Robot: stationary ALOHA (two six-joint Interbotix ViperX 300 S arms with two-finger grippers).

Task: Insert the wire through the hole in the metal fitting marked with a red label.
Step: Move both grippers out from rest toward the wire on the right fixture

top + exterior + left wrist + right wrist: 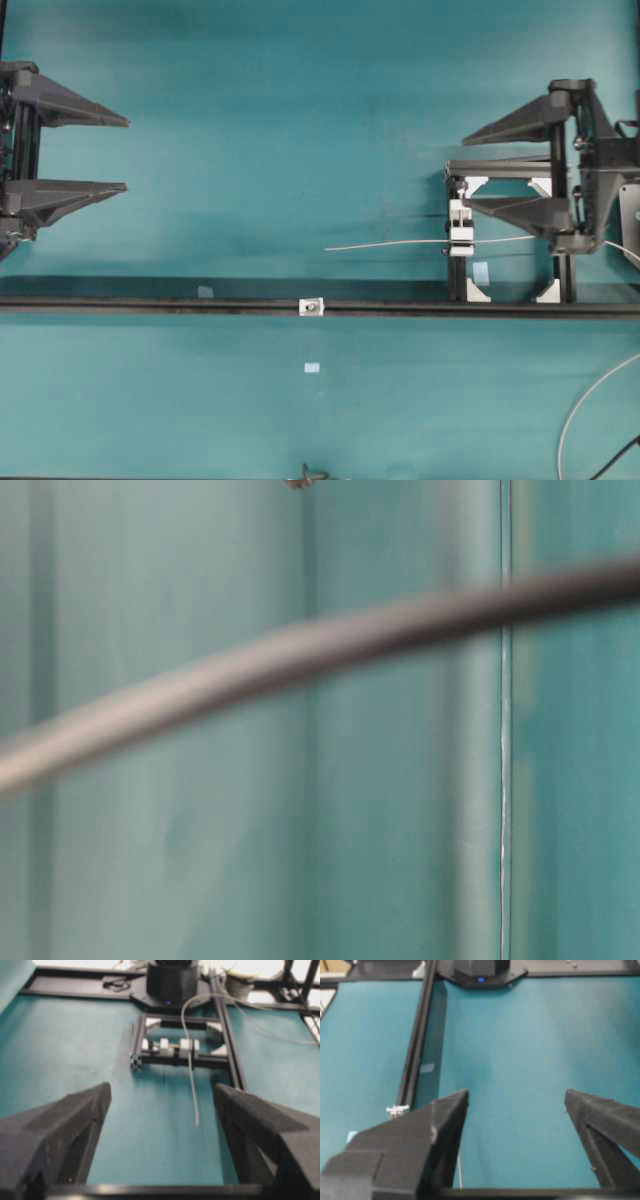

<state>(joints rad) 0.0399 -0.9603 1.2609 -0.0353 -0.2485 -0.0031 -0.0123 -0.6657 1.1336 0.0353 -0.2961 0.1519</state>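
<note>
Carefully now: reach with the spread, empty right gripper (480,171) for the wire (400,244) near the white clamp block. Keep the spread left gripper (127,155) clear; aim at the fitting (313,306) on the rail (150,306).

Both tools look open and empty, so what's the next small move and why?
Probably bring the right tool down over the wire just left of the white clamp block. The wire is unheld, its free end a little way from the metal fitting on the rail.

- The wire (430,243): thin, with a whitish plastic coating.
- The metal fitting (313,306): pale, slightly shiny metal.
- Table cover (300,150): matt teal cloth.
- Rail (150,306): black matt metal.
</note>
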